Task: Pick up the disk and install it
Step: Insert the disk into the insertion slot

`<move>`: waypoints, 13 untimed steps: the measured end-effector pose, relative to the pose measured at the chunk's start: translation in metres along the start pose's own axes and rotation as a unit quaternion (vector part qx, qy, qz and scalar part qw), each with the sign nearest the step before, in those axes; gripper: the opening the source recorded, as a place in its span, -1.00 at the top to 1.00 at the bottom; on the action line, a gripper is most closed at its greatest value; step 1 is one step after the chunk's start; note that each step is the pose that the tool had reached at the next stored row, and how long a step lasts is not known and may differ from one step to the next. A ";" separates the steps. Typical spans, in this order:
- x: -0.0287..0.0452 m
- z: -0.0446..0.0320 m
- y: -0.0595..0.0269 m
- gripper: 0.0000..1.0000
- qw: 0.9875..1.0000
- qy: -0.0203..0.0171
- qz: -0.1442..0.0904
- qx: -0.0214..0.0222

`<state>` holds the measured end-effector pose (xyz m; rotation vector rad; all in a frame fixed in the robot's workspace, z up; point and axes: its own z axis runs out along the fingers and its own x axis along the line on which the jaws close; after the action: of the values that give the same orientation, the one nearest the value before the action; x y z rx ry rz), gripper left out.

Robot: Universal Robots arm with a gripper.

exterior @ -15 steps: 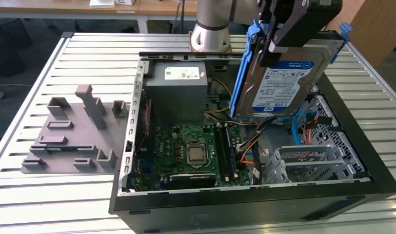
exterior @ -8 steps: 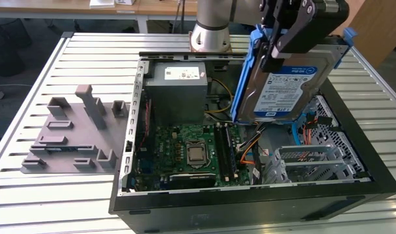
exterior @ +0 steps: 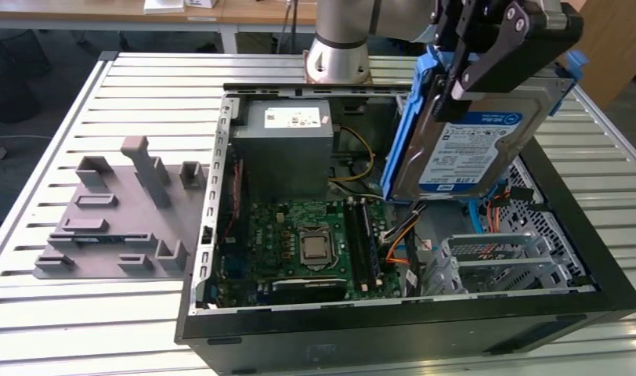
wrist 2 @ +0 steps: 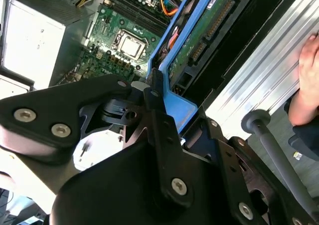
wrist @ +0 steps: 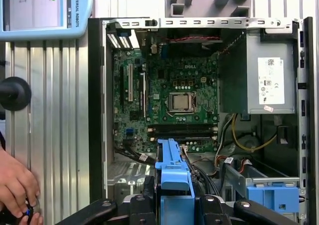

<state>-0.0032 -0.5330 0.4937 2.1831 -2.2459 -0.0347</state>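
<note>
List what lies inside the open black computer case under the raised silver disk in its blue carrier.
Visible: green motherboard, grey power supply, silver drive cage, orange cables. The disk hides part of the case behind it.

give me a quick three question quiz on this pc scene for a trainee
1. True or false: the gripper holds the disk above the open computer case.
2. The disk's plastic carrier is: A red, B blue, C green.
3. In the exterior view, on which side of the case stands the grey fixture plate?
Key: 1 true; 2 B; 3 the exterior view's left.
</note>
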 end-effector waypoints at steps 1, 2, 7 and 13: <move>0.0008 0.0004 -0.0005 0.27 1.000 0.000 0.000 0.000; 0.0017 0.0010 -0.0009 0.27 1.000 0.000 0.000 0.000; -0.0049 0.0144 -0.0047 0.27 1.000 0.000 0.000 0.000; -0.0043 0.0145 -0.0047 0.27 1.000 0.000 0.000 0.000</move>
<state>0.0013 -0.5287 0.4791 2.1832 -2.2462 -0.0349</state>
